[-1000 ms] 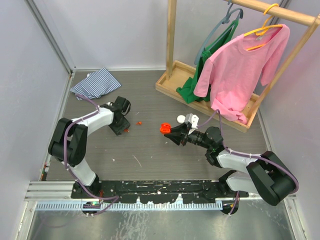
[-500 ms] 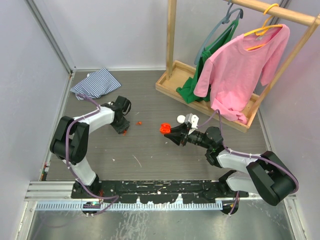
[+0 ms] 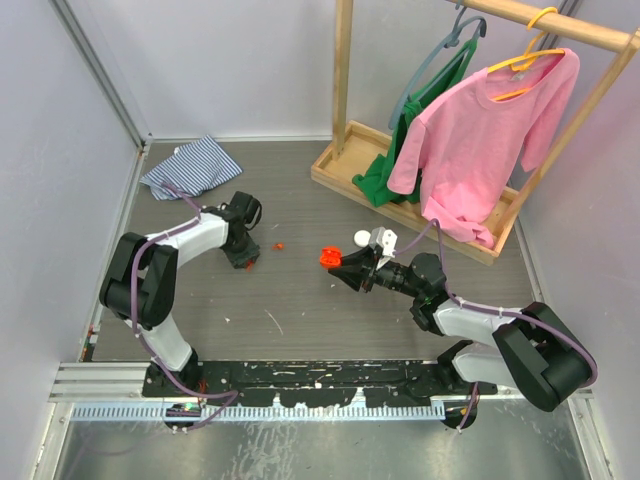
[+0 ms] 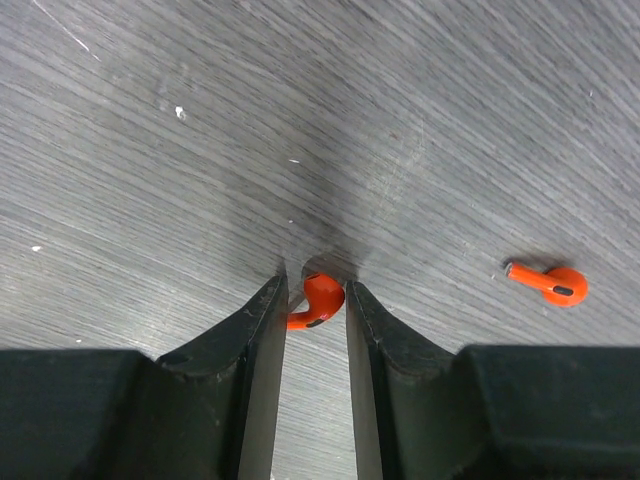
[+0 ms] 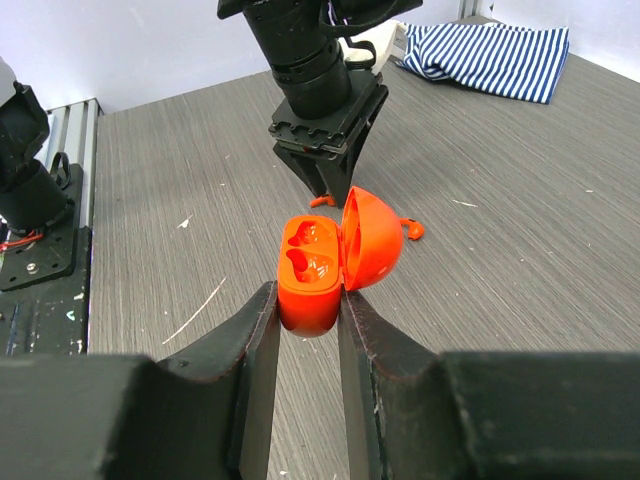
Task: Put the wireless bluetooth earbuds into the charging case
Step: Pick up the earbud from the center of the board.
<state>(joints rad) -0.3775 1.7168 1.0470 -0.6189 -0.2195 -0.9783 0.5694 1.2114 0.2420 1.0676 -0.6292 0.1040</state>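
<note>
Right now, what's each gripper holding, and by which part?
Right gripper clamps the open charging case by its base's sides. Left gripper brackets one earbud at its head; contact unclear.

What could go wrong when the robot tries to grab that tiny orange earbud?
1. The earbud is small and rounded. It lies slanted on the table inside the left gripper, so it might squirt out or twist when squeezed.
2. The charging case held by the right gripper has small shaped wells; a twisted earbud may not seat.
3. The second earbud lies loose nearby and could get knocked away.
</note>
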